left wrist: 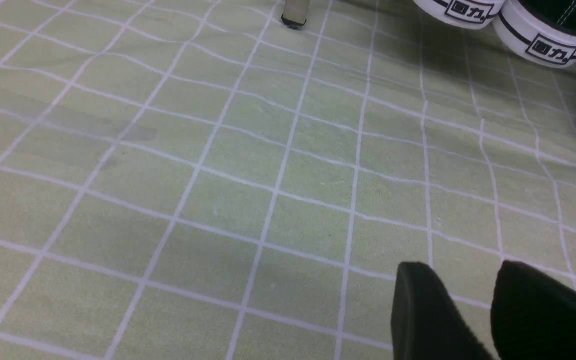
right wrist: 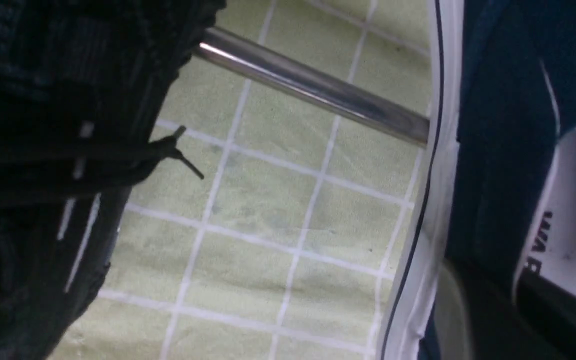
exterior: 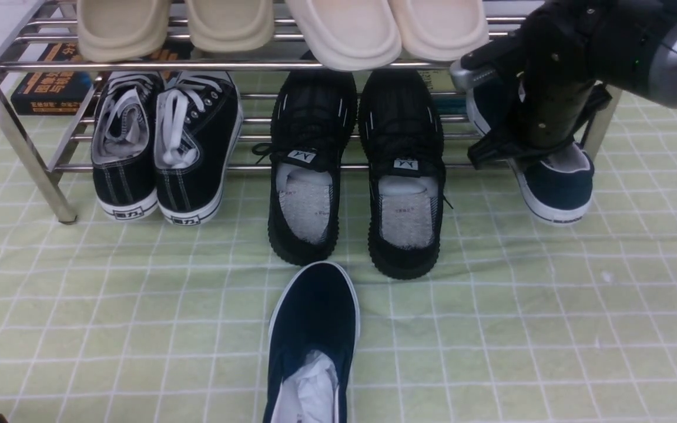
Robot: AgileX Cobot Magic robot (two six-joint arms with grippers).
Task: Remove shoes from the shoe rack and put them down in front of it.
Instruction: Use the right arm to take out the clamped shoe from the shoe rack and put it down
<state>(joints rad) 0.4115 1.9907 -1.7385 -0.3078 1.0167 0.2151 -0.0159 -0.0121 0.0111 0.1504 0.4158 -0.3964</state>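
Note:
The chrome shoe rack (exterior: 21, 147) stands at the back. On its lower shelf at the right lies a navy shoe (exterior: 562, 191) with a white sole. My right gripper (exterior: 541, 153) comes down into its opening and is shut on the navy shoe's side wall (right wrist: 498, 150): one finger outside, one inside, over a rack bar (right wrist: 313, 90). The second navy shoe (exterior: 315, 311) lies on the cloth in front of the rack. The black knit pair (exterior: 315, 129) sits mid-shelf, heels hanging over the front. My left gripper (left wrist: 460, 280) hovers open over bare cloth, in front of the rack's left end.
Black canvas sneakers with white laces (exterior: 162, 147) sit at the lower shelf's left, with their heels (left wrist: 543, 35) near my left gripper. Beige slippers (exterior: 338, 29) fill the top shelf. A book (exterior: 50, 88) lies behind the rack. A green checked cloth (exterior: 520, 329) covers the floor.

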